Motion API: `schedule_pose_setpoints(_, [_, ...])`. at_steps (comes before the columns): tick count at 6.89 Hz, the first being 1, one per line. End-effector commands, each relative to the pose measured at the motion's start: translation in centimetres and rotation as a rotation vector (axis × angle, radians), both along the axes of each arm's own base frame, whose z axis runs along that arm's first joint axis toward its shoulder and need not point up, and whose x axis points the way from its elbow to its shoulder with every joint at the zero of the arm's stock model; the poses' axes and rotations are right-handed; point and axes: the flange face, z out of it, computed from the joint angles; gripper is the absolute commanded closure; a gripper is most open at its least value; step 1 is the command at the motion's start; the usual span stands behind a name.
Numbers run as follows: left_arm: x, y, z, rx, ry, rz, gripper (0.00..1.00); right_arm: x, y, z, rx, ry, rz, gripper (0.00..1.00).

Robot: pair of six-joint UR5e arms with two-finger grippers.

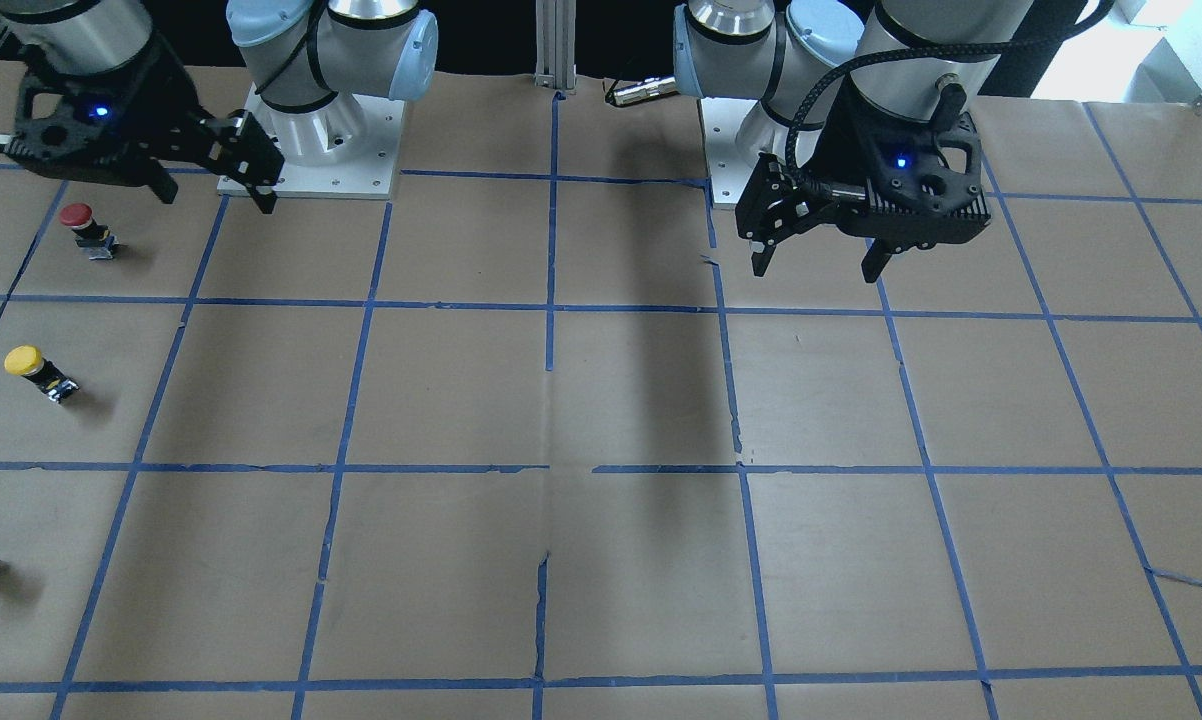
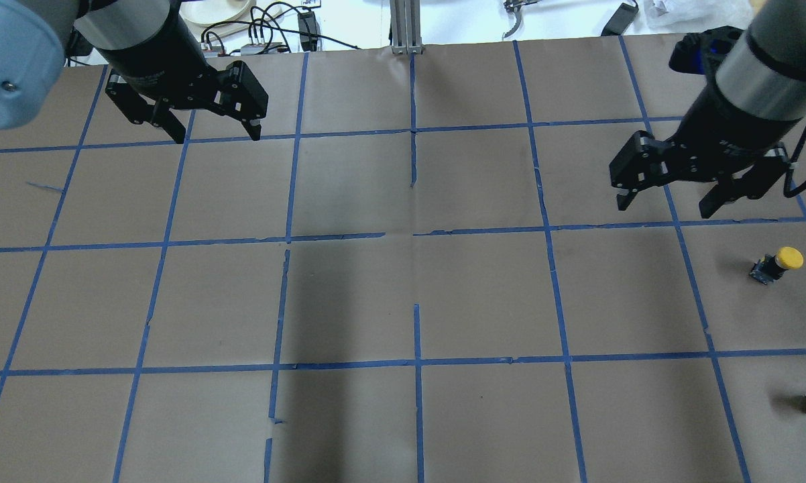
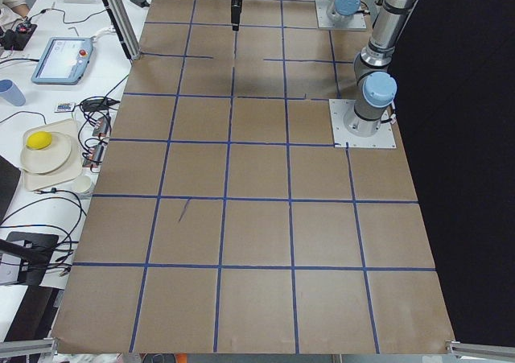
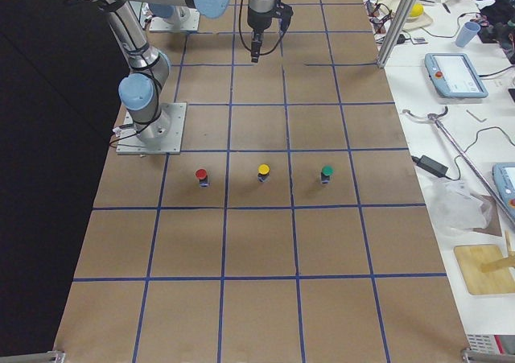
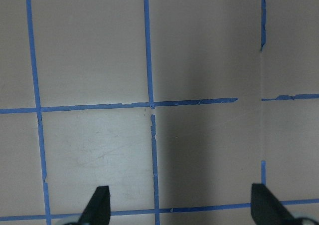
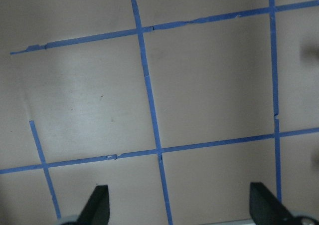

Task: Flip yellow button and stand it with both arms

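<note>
Front-facing view, surface: a brown paper-covered table (image 1: 441,390) ruled into squares by blue tape (image 1: 551,240).
Front-facing view, task thing: the yellow button (image 1: 38,373), a small push-button with a round yellow cap, black neck and grey-black block, sits on the paper near the view's left edge, on the robot's right side. A red-capped button (image 1: 86,229) sits one square nearer the robot's base, well apart.
Front-facing view, hands: the right gripper (image 1: 216,197), black and two-fingered, hangs above the table with its fingers spread and nothing between them. The left gripper (image 1: 818,268) is likewise spread and empty, far across the table from the button.
Overhead view: the yellow button (image 2: 775,264) lies near the right edge. The right gripper (image 2: 663,209) shows up and left of it, clear of it. The left gripper (image 2: 216,136) is at upper left.
Left-side view: the left gripper (image 3: 235,23) hangs at the top, edge-on; its spread cannot be told here.
Right-side view: the yellow button (image 4: 263,172) sits between the red-capped button (image 4: 201,175) and a green-capped button (image 4: 326,173), one to a square. Its cap shows above its dark body; upright or tilted cannot be told. The right gripper (image 4: 255,53) points down, well beyond the row.
Left wrist view: the left gripper (image 5: 182,207) is spread, with only paper and tape between its tips.
Right wrist view: the right gripper (image 6: 180,207) is spread over paper and tape.
</note>
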Motion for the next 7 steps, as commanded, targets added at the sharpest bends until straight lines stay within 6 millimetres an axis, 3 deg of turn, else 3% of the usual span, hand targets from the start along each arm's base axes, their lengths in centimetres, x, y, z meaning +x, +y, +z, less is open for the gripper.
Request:
schedule_pose_setpoints(1, [0.0,0.0,0.0,0.001,0.000,0.000,0.00,5.0,2.4,-0.2,0.013,0.050,-0.078,0.00])
schedule_pose_setpoints(4, [0.0,0.0,0.0,0.000,0.000,0.002,0.00,2.1,0.1,-0.2,0.006,0.031,-0.143,0.00])
schedule_pose_setpoints(7, [0.0,0.0,0.0,0.000,-0.001,0.002,0.00,0.1,-1.6,-1.4,0.028,0.035,-0.068,0.00])
